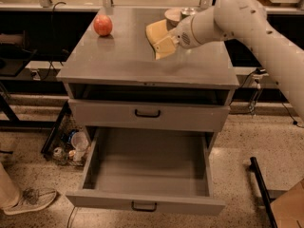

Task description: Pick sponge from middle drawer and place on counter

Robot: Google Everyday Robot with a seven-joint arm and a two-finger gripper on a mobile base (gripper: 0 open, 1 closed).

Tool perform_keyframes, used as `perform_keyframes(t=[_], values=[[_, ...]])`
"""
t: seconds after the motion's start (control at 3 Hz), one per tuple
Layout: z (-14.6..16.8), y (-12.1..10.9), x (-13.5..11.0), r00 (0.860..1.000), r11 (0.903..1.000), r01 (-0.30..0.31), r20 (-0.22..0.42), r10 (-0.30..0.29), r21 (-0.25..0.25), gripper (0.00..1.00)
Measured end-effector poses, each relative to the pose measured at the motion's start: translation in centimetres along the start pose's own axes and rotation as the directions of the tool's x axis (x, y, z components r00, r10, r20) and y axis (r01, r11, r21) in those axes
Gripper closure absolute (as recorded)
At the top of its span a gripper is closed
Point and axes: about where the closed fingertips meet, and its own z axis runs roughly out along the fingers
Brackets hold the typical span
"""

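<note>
The pale yellow sponge is at my gripper just above the grey counter, right of its middle. The gripper is opening, and the white arm reaches in from the right. I cannot tell whether the sponge touches the counter. The middle drawer is pulled wide open below and shows an empty grey floor. Its black handle is at the front.
A red apple sits at the counter's back left. A bowl and a can stand at the back behind the gripper. The upper handled drawer is shut. Clutter lies on the floor at the left.
</note>
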Motion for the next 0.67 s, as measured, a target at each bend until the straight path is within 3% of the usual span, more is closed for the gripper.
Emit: perform_keyframes(t=[0.67], values=[[3.6, 1.0, -0.2, 0.996, 0.9973, 0.045, -0.077, -0.050, -0.057, 0.04]])
